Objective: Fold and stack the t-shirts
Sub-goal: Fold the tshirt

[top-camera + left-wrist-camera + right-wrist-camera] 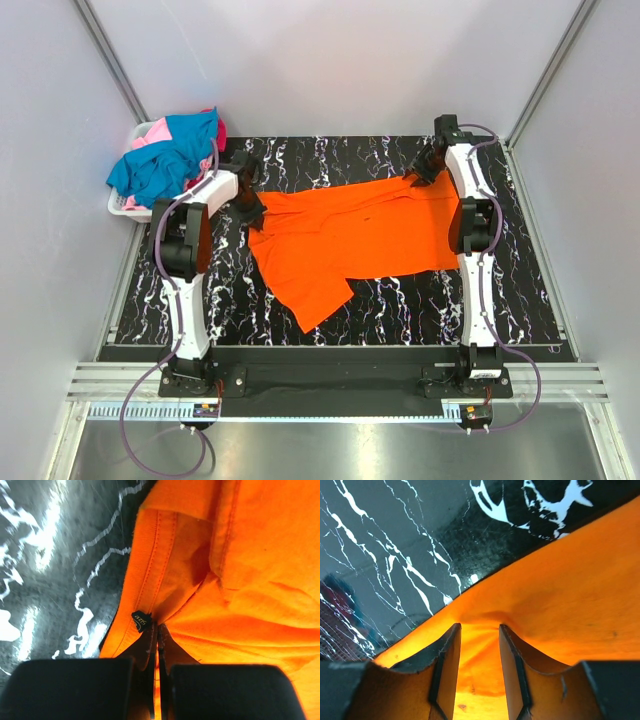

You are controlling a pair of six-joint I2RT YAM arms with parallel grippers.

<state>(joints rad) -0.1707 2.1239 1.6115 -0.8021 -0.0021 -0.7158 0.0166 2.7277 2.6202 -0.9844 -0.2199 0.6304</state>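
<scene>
My left jaws [156, 630] pinch the orange shirt [350, 235] collar shut; my right jaws [479, 645], half-open, straddle its hem.

Shirt [350, 240] spread across table [400, 310] between both arms; basket [122, 205] of shirts [165, 160] at far left corner.

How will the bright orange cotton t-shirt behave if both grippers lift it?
The orange t-shirt is probably floppy: it already wrinkles where the left gripper pinches its collar. The unheld middle would likely sag and drag on the marbled table. It looks thin, so likely light.
</scene>
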